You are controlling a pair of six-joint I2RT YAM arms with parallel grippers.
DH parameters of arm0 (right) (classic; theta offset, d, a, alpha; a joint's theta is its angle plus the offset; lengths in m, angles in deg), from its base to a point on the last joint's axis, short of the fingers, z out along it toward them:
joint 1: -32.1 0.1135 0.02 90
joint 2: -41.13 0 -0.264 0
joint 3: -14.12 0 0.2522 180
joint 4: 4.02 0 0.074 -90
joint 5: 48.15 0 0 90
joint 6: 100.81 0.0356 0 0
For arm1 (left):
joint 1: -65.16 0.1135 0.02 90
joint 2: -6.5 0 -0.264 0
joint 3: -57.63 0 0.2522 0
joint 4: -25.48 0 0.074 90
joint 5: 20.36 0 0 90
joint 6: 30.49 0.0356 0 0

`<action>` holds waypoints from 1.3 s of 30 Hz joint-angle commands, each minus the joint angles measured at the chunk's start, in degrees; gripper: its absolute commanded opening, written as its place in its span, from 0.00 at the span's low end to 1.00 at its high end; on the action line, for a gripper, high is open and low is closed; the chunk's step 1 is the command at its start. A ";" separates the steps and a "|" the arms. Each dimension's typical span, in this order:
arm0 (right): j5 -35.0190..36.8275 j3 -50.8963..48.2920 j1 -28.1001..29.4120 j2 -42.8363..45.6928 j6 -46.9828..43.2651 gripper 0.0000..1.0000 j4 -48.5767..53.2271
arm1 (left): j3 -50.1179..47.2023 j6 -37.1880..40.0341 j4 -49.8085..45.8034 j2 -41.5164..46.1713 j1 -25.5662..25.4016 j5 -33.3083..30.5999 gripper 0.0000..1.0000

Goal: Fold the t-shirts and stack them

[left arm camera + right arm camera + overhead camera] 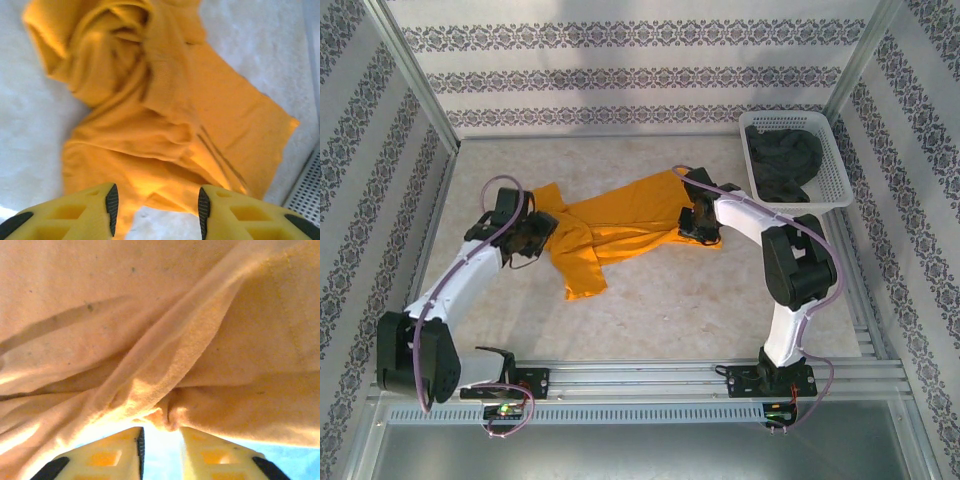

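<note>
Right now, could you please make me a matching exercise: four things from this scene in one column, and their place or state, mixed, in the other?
Column one:
1. orange t-shirt
2. dark grey t-shirt
3. white basket
4. left gripper

Column two:
a. inside the basket
b. at the far right corner of the table
c. lying crumpled on the table
d. open, at the edge of the orange cloth

Pairs: 1-c; 2-a; 3-b; 4-d

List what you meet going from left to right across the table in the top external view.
The left gripper → the crumpled mustard-orange cloth t-shirt spread on the table → the right gripper at that shirt's right end → the white plastic lattice basket, holding the dark charcoal grey t-shirt.
</note>
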 commanded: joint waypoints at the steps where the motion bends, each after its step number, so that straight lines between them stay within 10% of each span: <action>1: 1.40 0.20 0.05 3.30 -0.49 0.31 1.02 | 4.67 1.01 -4.90 -5.05 -2.35 -1.88 0.48; 26: -6.73 -2.87 -3.30 -2.08 5.95 0.43 -4.64 | 6.56 -3.68 13.02 -22.18 1.51 0.29 0.46; 34: -6.39 -2.17 -3.65 -4.46 7.71 0.44 -4.35 | 7.07 -1.77 7.49 -21.50 1.51 0.73 0.40; 39: -6.09 -2.08 -3.61 -4.67 7.89 0.44 -4.35 | 9.91 -1.17 -2.95 -19.52 1.41 -2.76 0.55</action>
